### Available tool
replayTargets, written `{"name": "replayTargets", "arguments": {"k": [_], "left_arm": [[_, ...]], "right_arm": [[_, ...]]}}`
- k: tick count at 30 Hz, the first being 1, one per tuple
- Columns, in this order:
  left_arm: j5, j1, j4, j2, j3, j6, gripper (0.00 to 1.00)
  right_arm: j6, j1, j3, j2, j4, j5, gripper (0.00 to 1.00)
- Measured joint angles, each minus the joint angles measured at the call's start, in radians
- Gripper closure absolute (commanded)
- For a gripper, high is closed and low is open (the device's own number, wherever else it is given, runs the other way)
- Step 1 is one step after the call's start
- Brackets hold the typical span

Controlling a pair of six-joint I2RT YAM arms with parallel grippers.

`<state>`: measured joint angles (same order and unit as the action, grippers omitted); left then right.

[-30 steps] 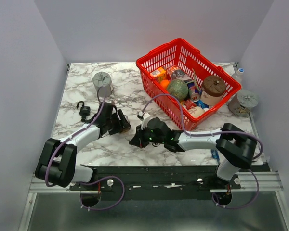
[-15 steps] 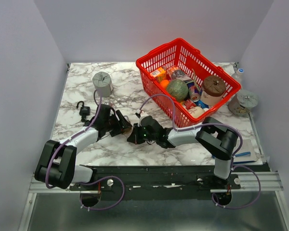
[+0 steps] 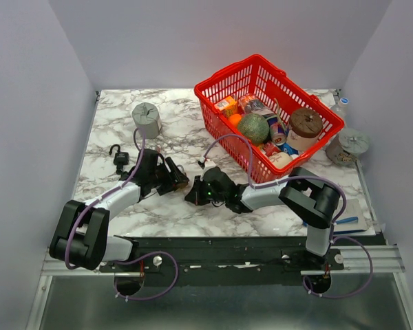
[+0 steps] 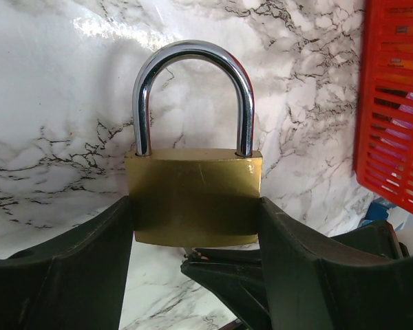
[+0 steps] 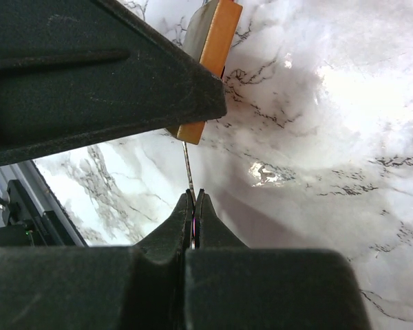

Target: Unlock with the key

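Swinging in from the right over the last second, the right arm has folded its elbow closer and brought the right gripper (image 3: 196, 194) up against the left gripper (image 3: 173, 180). They meet a little left of centre, toward the near edge of the tabletop (image 3: 193, 130). Over the last half second hardly anything has moved, so I'd judge the approach is over and the fine work of seating the key has begun.

The left gripper stands fairly wide, its pads clamped on either side of the brass padlock (image 4: 193, 206), with the steel shackle (image 4: 193, 51) closed into the body. The right gripper is pinched fully together on the key (image 5: 187, 165). Only the thin silver blade shows, running from the fingertips up to the underside of the padlock body. The head is hidden between the fingers. The tip meets the brass, but I cannot tell whether it has entered the keyway. Nothing is unlocked yet.

The black padlock (image 3: 120, 158) lies untouched toward the left edge, and the red basket (image 3: 258, 57) sits toward the far right corner.
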<state>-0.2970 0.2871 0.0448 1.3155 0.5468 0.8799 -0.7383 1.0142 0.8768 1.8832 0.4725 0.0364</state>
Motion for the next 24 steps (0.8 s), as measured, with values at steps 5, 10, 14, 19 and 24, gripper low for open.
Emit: {"name": "replayTargets", "arguments": {"k": [5, 10, 14, 19, 24], "left_arm": [[0.000, 0.000, 0.000, 0.000, 0.000, 0.000, 1.00], [-0.001, 0.000, -0.001, 0.000, 0.000, 0.000, 1.00], [-0.003, -0.004, -0.003, 0.000, 0.000, 0.000, 1.00], [-0.004, -0.005, -0.011, 0.000, 0.000, 0.000, 1.00], [-0.006, -0.005, -0.014, 0.000, 0.000, 0.000, 1.00]], "right_arm": [[0.015, 0.000, -0.010, 0.000, 0.013, -0.015, 0.99], [0.029, 0.000, -0.020, -0.001, 0.036, -0.017, 0.99], [0.034, -0.001, -0.026, -0.008, 0.055, -0.022, 0.99], [0.036, -0.006, -0.033, -0.014, 0.077, -0.027, 0.99], [0.037, -0.008, -0.033, -0.014, 0.081, -0.029, 0.99]]}}
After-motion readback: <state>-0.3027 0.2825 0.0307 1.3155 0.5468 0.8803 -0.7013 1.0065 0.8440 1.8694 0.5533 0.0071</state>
